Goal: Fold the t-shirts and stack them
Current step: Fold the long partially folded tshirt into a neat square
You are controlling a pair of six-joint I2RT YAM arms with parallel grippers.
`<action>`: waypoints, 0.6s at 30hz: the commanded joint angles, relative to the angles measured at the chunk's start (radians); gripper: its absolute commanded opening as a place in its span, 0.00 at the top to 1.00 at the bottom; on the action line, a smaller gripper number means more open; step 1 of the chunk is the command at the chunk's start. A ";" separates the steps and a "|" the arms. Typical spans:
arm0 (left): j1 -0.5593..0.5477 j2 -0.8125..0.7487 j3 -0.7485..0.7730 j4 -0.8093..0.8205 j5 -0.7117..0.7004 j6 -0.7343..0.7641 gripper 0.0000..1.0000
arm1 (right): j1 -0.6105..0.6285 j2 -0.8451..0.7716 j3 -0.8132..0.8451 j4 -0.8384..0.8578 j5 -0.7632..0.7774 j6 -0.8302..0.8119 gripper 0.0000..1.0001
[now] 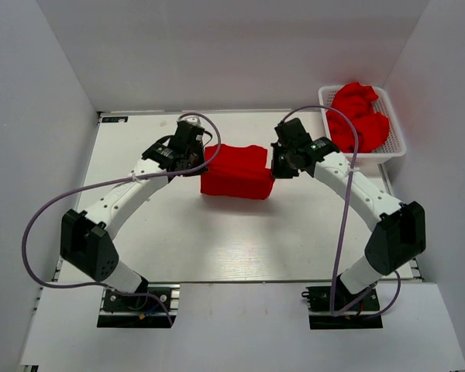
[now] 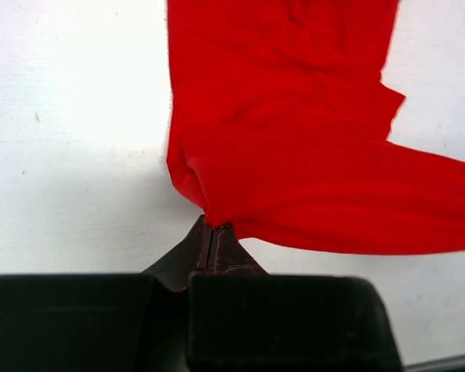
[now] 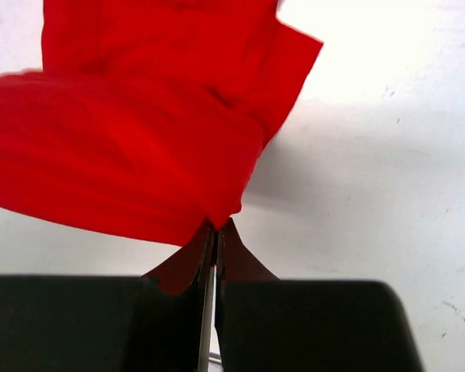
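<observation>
Presently, one t-shirt (image 1: 234, 172) was held between left gripper (image 2: 214, 231) and right gripper (image 3: 217, 230), each clamped on an edge; slippage from thin pinches was judged possible.

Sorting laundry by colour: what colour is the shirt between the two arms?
The shirt is plain bright red; top view shows it best.

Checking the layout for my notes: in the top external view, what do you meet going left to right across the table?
left gripper, shut on the cloth → t-shirt → right gripper, also shut on it → white basket holding more red t-shirts
</observation>
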State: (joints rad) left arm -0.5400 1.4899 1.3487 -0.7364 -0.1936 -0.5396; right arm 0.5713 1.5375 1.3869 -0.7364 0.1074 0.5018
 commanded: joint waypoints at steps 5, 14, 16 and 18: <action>0.078 0.142 0.165 -0.009 -0.092 0.001 1.00 | -0.080 0.130 0.177 -0.001 0.012 -0.085 1.00; 0.155 0.383 0.352 0.014 -0.029 0.076 1.00 | -0.148 0.355 0.368 0.023 -0.098 -0.117 1.00; 0.166 0.429 0.381 0.051 -0.014 0.104 1.00 | -0.168 0.400 0.431 0.023 -0.127 -0.123 1.00; 0.184 0.458 0.403 0.077 -0.001 0.115 1.00 | -0.174 0.441 0.489 0.020 -0.152 -0.126 1.00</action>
State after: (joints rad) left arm -0.3920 1.9450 1.6947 -0.7002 -0.1787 -0.4797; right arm 0.4305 1.9549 1.7916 -0.7067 -0.0219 0.4122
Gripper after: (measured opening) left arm 0.022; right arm 0.012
